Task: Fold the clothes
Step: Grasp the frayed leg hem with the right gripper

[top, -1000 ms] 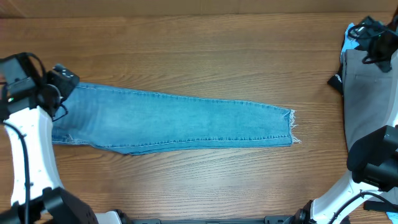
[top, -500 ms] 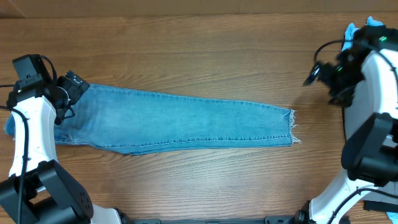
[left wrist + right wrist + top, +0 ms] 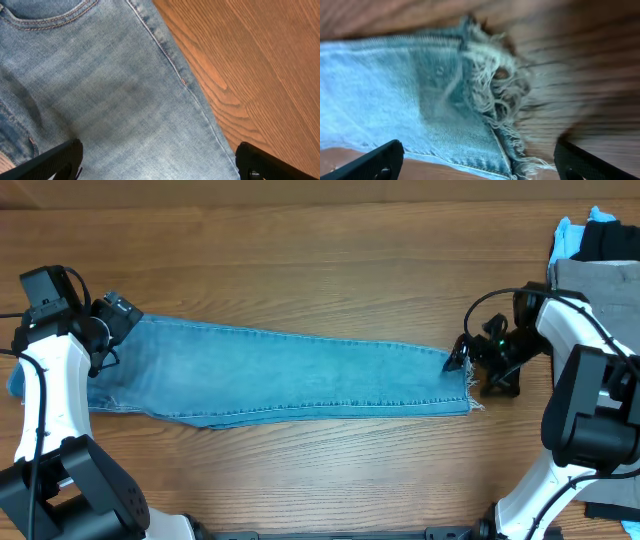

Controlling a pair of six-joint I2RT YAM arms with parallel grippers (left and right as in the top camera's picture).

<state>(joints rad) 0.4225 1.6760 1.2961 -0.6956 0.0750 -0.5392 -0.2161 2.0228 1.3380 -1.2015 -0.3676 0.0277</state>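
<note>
Denim, light blue, the jeans lay flat as one long strip across the middle of the wooden table, apparently leg on leg. The waist end was at the left of the overhead frame and the frayed hem toward the right.

At the far left the left gripper hung over the upper thigh, jaws spread wide and holding nothing, a pocket seam showing at the top left of its wrist view. Its best part was probably to pin or pinch the waist end so the cloth would not drag.

At the right end the right gripper stood at the hem, jaws equally wide and empty. The step in hand looked like taking the hem to carry it over to the waist. A good grasp would bite both layers just inside the stitched edge, not the loose fringe, which would likely slip. That wrist view was smeared, so exact contact could not be judged.

In the upper right corner waited grey trousers with sky-blue and black garments.
</note>
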